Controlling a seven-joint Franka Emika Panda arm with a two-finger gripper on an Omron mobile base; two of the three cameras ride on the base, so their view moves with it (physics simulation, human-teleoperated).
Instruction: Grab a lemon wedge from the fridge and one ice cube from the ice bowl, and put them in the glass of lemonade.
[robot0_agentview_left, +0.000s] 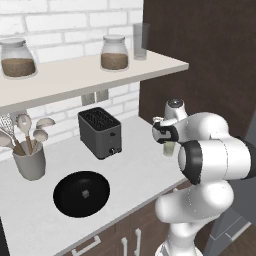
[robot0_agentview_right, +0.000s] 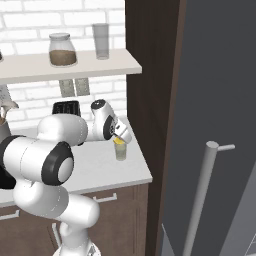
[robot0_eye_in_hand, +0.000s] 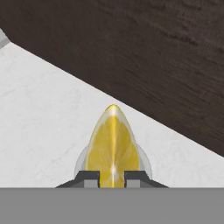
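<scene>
Yellow pointed lemon wedge (robot0_eye_in_hand: 112, 144), gripper-pinched (robot0_eye_in_hand: 112, 178)

Matt white counter (robot0_eye_in_hand: 39, 113), dark wood panel (robot0_eye_in_hand: 153, 52)

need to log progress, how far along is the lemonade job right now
Done: the lemon wedge has been fetched and brought to the counter. In hand: the hand is shut on the wedge, right above the glass of lemonade; it is not released yet. Left: drop the wedge in, then take the ice cube, which lies in the ice bowl beside the toaster, and add it to the glass.
</scene>
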